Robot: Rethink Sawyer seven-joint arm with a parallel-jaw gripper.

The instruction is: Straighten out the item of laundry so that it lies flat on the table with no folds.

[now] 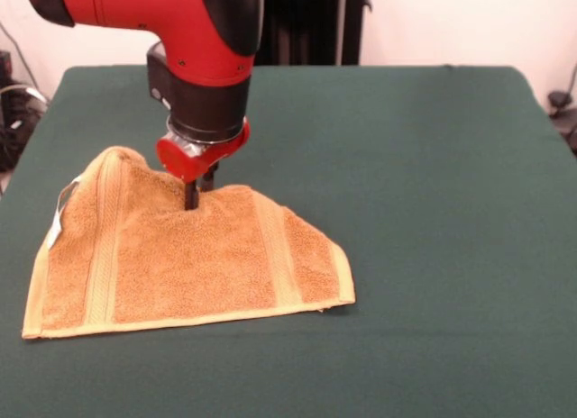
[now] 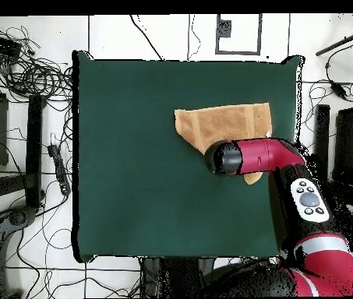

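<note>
The orange-tan towel [image 1: 189, 260] lies on the left part of the dark green table [image 1: 424, 211]. Its near edge is straight, its far part is folded and bunched, and a hump rises at its far left corner. Two paler bands run across it, and a small white tag [image 1: 59, 208] hangs at its left edge. My gripper [image 1: 199, 191] points down at the towel's far edge, its dark fingers close together and pinching the cloth. In the overhead view the towel [image 2: 222, 123] lies near the table's right edge, and the arm hides the gripper there.
The red arm [image 2: 261, 154] reaches in over the table's right side in the overhead view. Cables and stands [image 2: 31, 78] lie on the floor around the table [image 2: 132, 171].
</note>
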